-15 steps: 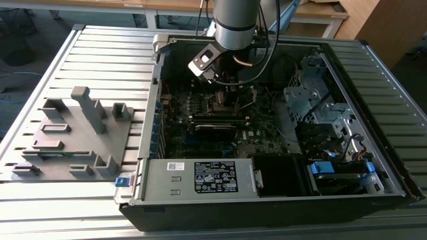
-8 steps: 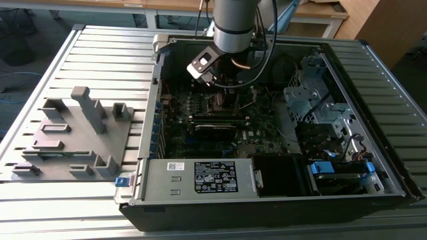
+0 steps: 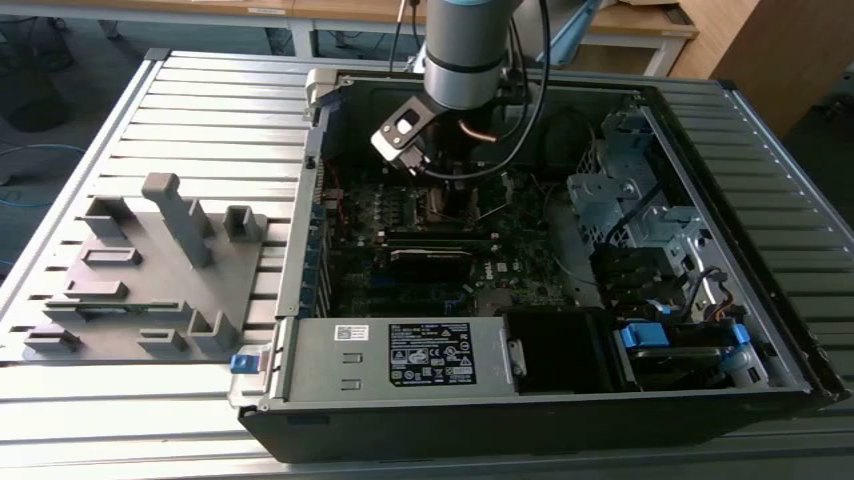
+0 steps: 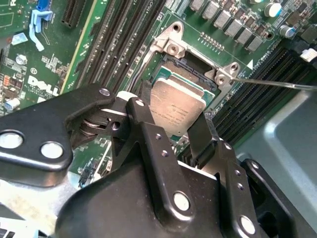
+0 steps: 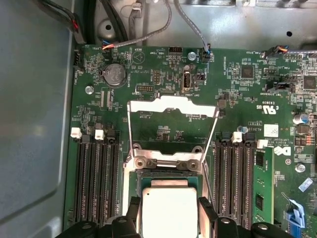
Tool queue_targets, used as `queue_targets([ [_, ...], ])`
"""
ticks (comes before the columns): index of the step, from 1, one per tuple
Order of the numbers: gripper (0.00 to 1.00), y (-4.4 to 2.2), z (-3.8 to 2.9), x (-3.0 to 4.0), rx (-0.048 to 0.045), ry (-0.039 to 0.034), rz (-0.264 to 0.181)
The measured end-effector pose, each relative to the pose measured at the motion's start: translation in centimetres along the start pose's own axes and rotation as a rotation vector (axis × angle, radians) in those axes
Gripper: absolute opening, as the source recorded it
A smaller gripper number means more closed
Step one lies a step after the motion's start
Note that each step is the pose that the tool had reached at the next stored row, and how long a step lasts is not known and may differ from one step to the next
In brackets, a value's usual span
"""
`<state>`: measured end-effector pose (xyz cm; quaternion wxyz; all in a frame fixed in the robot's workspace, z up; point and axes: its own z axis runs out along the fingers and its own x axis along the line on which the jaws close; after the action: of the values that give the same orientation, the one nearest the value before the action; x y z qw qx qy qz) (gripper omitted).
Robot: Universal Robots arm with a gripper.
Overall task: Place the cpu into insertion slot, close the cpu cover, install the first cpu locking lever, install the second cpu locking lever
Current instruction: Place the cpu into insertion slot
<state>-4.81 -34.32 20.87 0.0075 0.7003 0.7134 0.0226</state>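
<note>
An open computer case (image 3: 534, 425) lies on its side on a slatted metal table (image 3: 200, 110). Wooden desks (image 3: 641, 25) stand beyond it at twelve o'clock in the exterior view, over a dark floor (image 3: 54, 70). A grey moulded fixture (image 3: 134, 300) rests on the table at nine o'clock from the case, just beside it. A grey power box (image 3: 400, 355) sits along the case's six o'clock edge. The arm (image 3: 467, 50) enters from twelve o'clock and reaches down to the green motherboard (image 5: 163, 69). The gripper (image 4: 172, 116) pinches the cpu (image 5: 169, 213): in both wrist views its black fingers (image 5: 204, 210) press against two opposite edges of the chip. The cpu lies flat, pale top face upward, directly over the socket (image 4: 171, 47). Its edges run parallel with the memory slots (image 5: 96, 178) on either side; being slightly oblong, it has its long axis along the slots. Whether it is fully seated cannot be told. The cpu cover (image 5: 171, 105) is swung open on its hinge, away from the fingers, its window showing the board behind. A thin lever rod (image 4: 277, 83) sticks out from a socket corner.
</note>
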Motion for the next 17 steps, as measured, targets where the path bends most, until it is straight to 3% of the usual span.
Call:
queue_targets([
  [17,0.54,-0.10,1.01,-0.02,-0.0001,0.0010,0.002],
])
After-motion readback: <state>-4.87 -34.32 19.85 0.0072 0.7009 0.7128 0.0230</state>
